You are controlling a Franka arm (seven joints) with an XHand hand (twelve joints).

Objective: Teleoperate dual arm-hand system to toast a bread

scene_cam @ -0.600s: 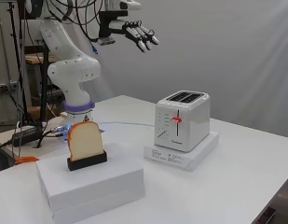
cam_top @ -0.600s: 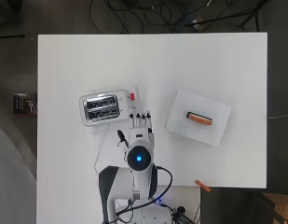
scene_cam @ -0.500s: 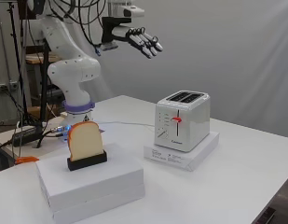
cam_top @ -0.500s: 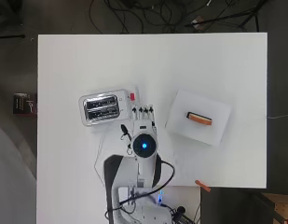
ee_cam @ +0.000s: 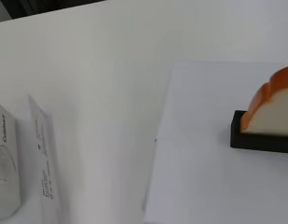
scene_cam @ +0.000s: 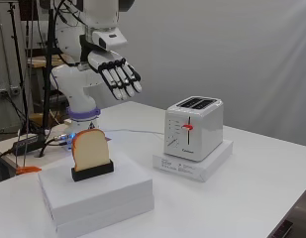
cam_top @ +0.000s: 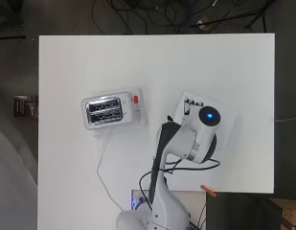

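A slice of bread (scene_cam: 90,149) stands upright in a black holder (scene_cam: 92,169) on a white box (scene_cam: 95,191); in the wrist view the bread (ee_cam: 273,111) shows partly, cut off by the edge. A white toaster (scene_cam: 193,127) with a red lever sits on a second white box (scene_cam: 192,161); from overhead the toaster (cam_top: 107,111) lies left of the arm. My hand (scene_cam: 116,75) hangs open in the air above and behind the bread, fingers straight and pointing down-right. Overhead, the fingers (cam_top: 193,103) peek out over the bread's box (cam_top: 229,129); the arm hides the bread.
A thin cable (cam_top: 103,165) runs from the toaster toward the table's near edge. An orange object (cam_top: 208,190) lies near the arm's base. Cables and a stand (scene_cam: 24,99) are behind the table at the left.
The arm has swung right from beside the toaster to over the bread's box. The hand has come lower and now points downward. Bread and toaster have not moved.
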